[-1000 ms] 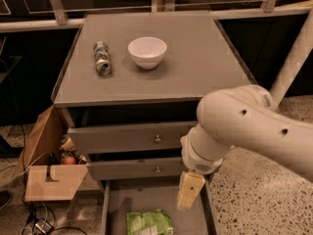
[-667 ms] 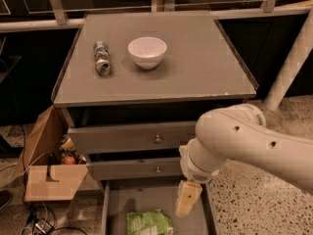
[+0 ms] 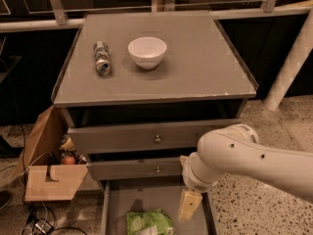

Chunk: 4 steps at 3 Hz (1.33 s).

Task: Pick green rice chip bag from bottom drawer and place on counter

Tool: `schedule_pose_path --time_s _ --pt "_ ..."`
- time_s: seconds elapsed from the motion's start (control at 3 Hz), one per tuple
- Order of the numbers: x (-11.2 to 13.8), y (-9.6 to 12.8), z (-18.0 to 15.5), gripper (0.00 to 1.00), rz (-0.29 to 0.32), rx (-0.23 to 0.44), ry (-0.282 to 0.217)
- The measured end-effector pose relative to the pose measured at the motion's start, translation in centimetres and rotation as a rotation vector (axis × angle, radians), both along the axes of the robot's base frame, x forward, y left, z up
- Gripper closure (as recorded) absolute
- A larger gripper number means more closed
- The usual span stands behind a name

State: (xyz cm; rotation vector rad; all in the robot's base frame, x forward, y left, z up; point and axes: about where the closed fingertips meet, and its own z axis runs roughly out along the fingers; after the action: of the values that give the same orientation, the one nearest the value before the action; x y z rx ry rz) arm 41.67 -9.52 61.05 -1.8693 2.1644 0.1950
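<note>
Grey tabletop [image 3: 195,67], square, chipped front edge. White robot arm [image 3: 244,155] reaches in from the right, in front of the cabinet. Bottom drawer [image 3: 146,197] pulled out, the two knobbed drawers [image 3: 127,138] above it slightly out. Cardboard box [image 3: 54,180] on the floor at left. Green rice chip bag [image 3: 149,223] lies on the bottom drawer floor, near the front. White bowl [image 3: 147,52] upright on the tabletop. Claw [image 3: 190,205] hangs inside the bottom drawer, just right of the bag, apart from it; cannot tell if open or closed. Silver can [image 3: 101,58] lies on its side left of the bowl.
</note>
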Motion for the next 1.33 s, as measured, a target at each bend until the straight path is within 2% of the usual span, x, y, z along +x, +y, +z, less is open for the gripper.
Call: schedule_pose_path --time_s 0.33,0.67,1.0,1.33 --pt "0.3 0.0 -3.2 0.0 0.003 -0.014 0.014" --pt "1.5 -0.5 -10.8 0.0 0.046 0.014 -0.035" --pt "1.5 -0.4 -10.9 0.0 0.047 0.015 -0.035" --pt "0.0 1.4 -13.8 0.0 0.065 0.04 0.003"
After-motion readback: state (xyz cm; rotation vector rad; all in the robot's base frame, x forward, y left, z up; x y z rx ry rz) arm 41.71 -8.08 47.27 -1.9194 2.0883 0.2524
